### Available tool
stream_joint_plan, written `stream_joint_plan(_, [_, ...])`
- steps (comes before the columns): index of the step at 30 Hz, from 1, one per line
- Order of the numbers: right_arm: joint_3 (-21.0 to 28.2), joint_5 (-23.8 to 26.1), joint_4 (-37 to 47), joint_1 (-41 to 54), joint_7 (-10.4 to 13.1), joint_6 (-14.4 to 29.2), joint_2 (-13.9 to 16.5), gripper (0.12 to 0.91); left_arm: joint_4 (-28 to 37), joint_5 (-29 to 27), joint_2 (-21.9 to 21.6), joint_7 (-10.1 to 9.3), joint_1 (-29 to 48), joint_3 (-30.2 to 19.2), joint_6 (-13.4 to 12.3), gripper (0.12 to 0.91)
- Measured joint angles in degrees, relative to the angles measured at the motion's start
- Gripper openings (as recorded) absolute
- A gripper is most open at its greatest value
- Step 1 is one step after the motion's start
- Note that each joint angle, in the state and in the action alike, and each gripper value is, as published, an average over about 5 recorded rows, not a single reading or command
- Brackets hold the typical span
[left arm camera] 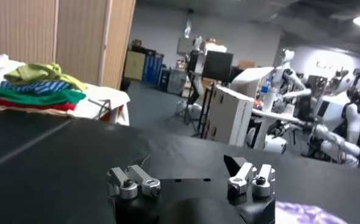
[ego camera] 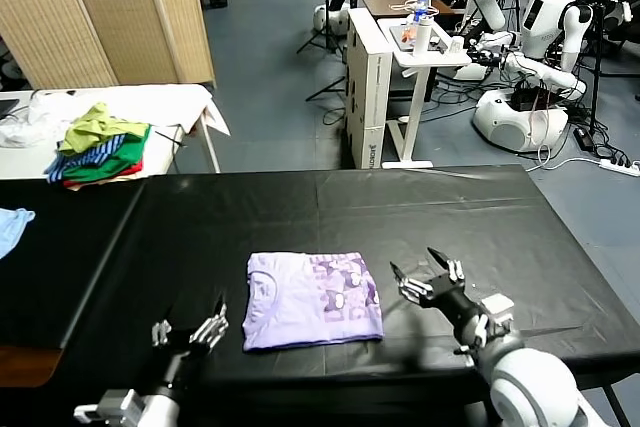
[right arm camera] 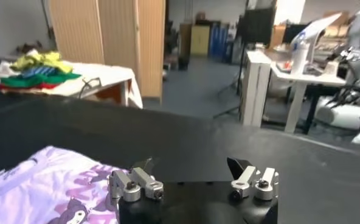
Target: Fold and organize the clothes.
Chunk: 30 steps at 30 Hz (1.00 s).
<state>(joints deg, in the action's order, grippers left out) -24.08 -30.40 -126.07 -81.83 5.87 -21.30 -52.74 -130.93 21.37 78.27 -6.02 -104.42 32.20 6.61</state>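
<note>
Nearby, on a white side table (ego camera: 190,107) beyond the far left corner of the black worktable (ego camera: 450,217), lay a pile of green, striped and red garments (ego camera: 100,145), and a light blue cloth (ego camera: 12,227) sat at the worktable's left edge. A folding wooden screen (ego camera: 120,7) stood behind the side table, while a white desk (ego camera: 400,57) and several idle white robots (ego camera: 545,37) filled the room farther back on the right. None of these lay between the grippers and the folded garment; the black surface around it was open.

The lavender T-shirt (ego camera: 312,299) lay folded into a neat rectangle near the front middle of the worktable, its purple print showing on the half toward the right arm.

The right gripper (ego camera: 428,273) hovered just beside the shirt's right edge, its fingers (right arm camera: 134,182) spread wide and grasping nothing; in the right wrist view the printed cloth (right arm camera: 52,189) lay just off one fingertip, apart from it.

The left gripper (ego camera: 190,325) hung well above the table near the front edge, a little left of the shirt's near left corner, fingers (left arm camera: 131,181) likewise released and empty, with only a sliver of lavender (left arm camera: 301,214) showing at the edge of the left wrist view.
</note>
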Motion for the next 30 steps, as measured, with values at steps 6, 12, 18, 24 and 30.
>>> stream_joint_plan(6, [-3.9,4.6,-1.5,-7.8,0.7,7.2,-1.1,0.907,-2.1,0.3,-0.8,-0.6,-4.0,0.9,0.0,0.907])
stream_joint_plan(12, [-6.3,9.2,-3.2,-15.0,2.0,12.9,-2.6,0.907,-4.5,2.1,-1.7,-0.96,-8.5,2.6,0.2,0.907])
stream_joint_plan(18, [-7.6,10.7,-5.0,-21.3,4.4,14.3,-4.0,0.907,-6.9,1.8,-2.2,-0.82,-11.8,4.2,1.3,0.907])
stream_joint_plan(24, [-8.6,10.5,-6.2,-24.5,7.0,12.6,-4.6,0.907,-7.2,-0.5,-1.5,-0.19,-13.1,4.2,1.5,0.907])
stream_joint_plan(30, [-9.3,10.4,-7.2,-26.0,9.1,11.3,-4.8,0.907,-7.4,-1.9,-1.4,-0.05,-13.9,4.4,1.4,0.907])
